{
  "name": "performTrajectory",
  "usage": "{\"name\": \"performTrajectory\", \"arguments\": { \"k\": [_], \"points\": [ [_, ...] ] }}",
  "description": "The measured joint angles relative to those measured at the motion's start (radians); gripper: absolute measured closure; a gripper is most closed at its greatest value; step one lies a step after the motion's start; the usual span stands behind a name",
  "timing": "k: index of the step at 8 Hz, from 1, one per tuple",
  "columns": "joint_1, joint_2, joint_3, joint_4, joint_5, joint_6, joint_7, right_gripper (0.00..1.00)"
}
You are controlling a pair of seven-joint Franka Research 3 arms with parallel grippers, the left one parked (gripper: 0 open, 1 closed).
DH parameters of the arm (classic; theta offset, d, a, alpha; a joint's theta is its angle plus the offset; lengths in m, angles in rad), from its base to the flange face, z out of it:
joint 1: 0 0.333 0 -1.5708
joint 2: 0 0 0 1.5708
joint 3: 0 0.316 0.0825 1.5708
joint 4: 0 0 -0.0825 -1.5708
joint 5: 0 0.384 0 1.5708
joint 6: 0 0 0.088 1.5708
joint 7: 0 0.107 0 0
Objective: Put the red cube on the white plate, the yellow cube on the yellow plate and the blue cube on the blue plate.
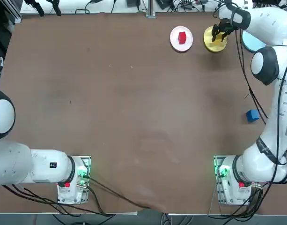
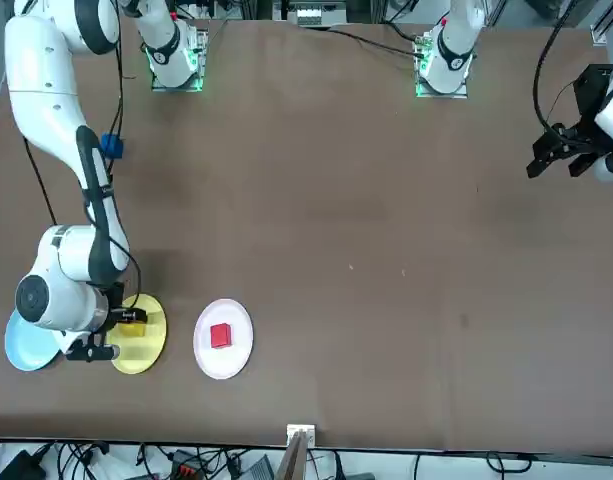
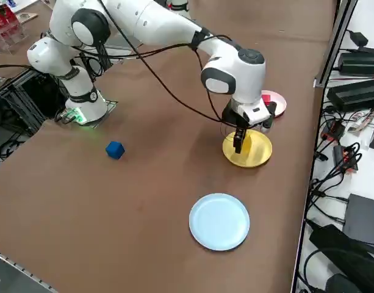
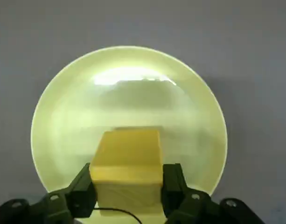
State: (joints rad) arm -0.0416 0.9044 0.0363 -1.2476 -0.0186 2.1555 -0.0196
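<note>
My right gripper is shut on the yellow cube, holding it just over the yellow plate. In the top view the gripper hangs over the yellow plate at the far right of the table. The red cube lies on the white plate, just left of the yellow plate. The blue cube rests on the bare table near the right edge, apart from the light blue plate, which holds nothing. The arm partly hides that plate from above.
The parked left arm stays at the near left corner. Cables and boxes line the table's far edge beyond the plates.
</note>
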Motion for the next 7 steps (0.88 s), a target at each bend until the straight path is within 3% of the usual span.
{"name": "performTrajectory", "arguments": {
  "k": [3,4,7],
  "points": [
    [0.003,0.005,0.001,0.004,0.000,0.019,0.002,0.19],
    [0.002,0.005,0.001,0.012,0.003,0.019,0.002,0.02],
    [0.001,-0.029,0.000,0.051,0.032,-0.036,0.002,0.00]
  ]
}}
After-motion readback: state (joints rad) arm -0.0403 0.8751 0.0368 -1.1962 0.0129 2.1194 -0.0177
